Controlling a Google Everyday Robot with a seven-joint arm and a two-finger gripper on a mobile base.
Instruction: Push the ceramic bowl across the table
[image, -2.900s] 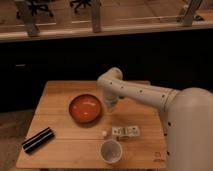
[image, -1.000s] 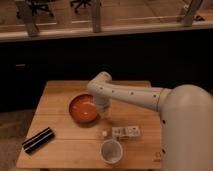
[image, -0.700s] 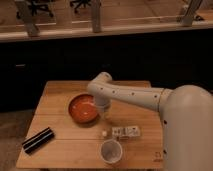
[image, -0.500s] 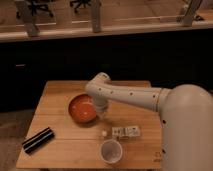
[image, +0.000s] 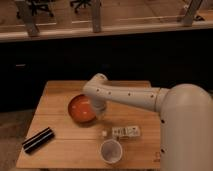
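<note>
**Gripper at the right edge of the ceramic bowl**

The ceramic bowl (image: 81, 108) sits upright on the surface (image: 55, 100), roughly mid-way across it and a little toward the left of centre. It is orange-red and glossy inside with a darker rim, and it is the widest item there. The gripper (image: 98, 111) is down at the bowl's right edge, at or just over the rim; whether it actually touches the bowl cannot be made out, and the end of the arm hides the fingers, so it is not possible to tell if they are spread or closed.

The white arm (image: 127, 96) bends at an elbow above the bowl's far right side and runs off to the right, where the robot's large rounded body (image: 187, 127) fills the right part of the view.

Nearer the camera than the gripper and slightly to its right lies a small flat packet (image: 126, 131) with pale printing, and a tiny white object (image: 104, 133) sits just left of that packet. Nearer still stands a white cup (image: 111, 151), upright with its mouth open to the camera, close to the front edge. Well to the gripper's left, near the front-left corner, a dark oblong object (image: 38, 140) lies at a slant. The surface is light wood with plank lines.
</note>
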